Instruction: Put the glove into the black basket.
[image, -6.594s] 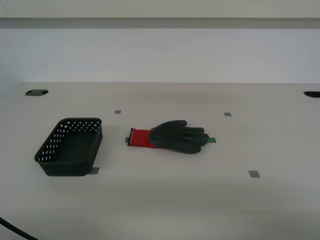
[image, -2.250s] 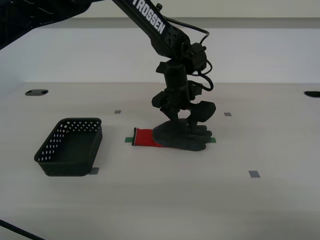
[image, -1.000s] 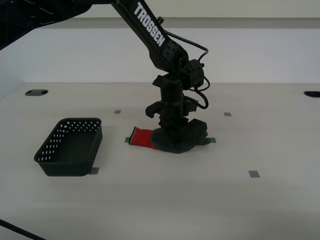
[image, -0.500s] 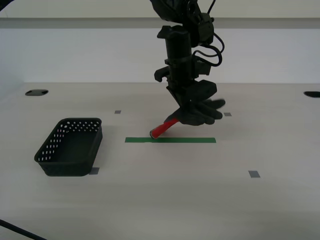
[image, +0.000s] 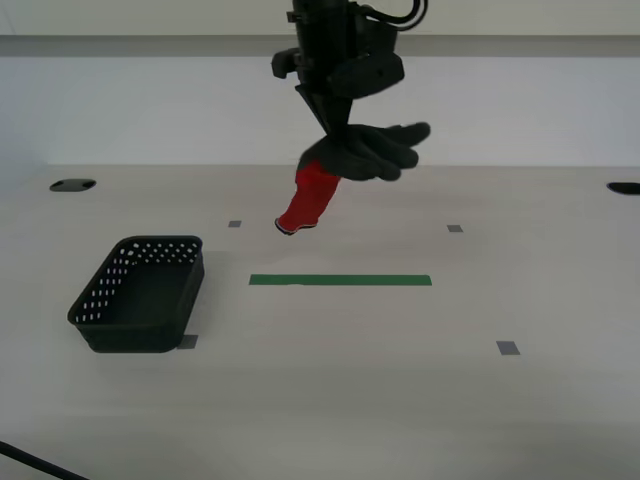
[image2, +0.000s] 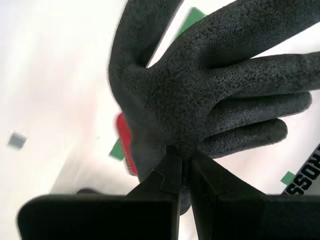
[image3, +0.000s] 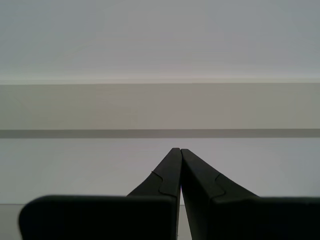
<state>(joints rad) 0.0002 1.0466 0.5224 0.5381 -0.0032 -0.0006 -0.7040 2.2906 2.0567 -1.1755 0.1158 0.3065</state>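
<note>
While my second gripper (image: 335, 125) hangs high above the table (image: 400, 400), its jaws are pinched tight on the glove (image: 350, 160) at the palm. In the second wrist view the fingertips (image2: 172, 170) bite into the dark textured fabric of the glove (image2: 200, 95). The glove is clear of the table, its dark fingers splayed toward the exterior view's right and its red cuff (image: 305, 205) drooping down toward the green tape strip (image: 340, 281). Taking that strip as my mark, the black basket (image: 140, 295) sits on the table beyond the strip's end toward the exterior view's left, well apart from the glove. My first gripper (image3: 179, 152) has its jaws pressed together on nothing, facing a pale wall.
</note>
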